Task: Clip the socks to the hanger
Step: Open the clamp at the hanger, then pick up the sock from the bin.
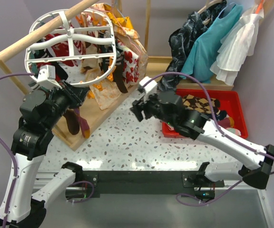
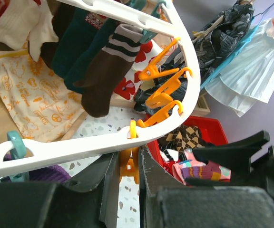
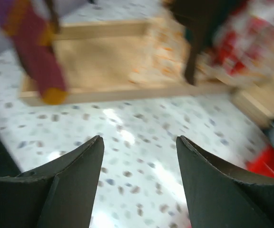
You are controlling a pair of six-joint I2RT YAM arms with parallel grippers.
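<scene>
**Fingers (image 2: pixel 109 190) pinching orange clip (image 2: pixel 129 167) at rim of hanger (image 2: pixel 80 145)**

The hanger is a smooth white plastic oval, a flat band pierced with small notched holes. Curly orange and teal clips dangle from these holes. The left gripper (image 2: pixel 130 159) has its dark matte fingers pressed together on the orange clip that hangs under the hanger's near rim.

Clipped beneath the hanger's far side is a brown sock (image 2: pixel 103 71), ribbed, with a grey-striped cuff. A dark teal sock (image 2: pixel 75 52) hangs just beside it. Below the hanger lies a cream cloth (image 2: pixel 32 104) with an orange print too small to read.

To the right of the hanger, well apart from it, a glossy red bin (image 1: pixel 232 102) holds a brown-black argyle sock (image 1: pixel 196 102) among other socks. The right gripper (image 1: pixel 138 110) hovers over the speckled terrazzo table (image 1: pixel 127 142), between hanger and bin. Its wedge-shaped black fingers are spread wide apart.
</scene>
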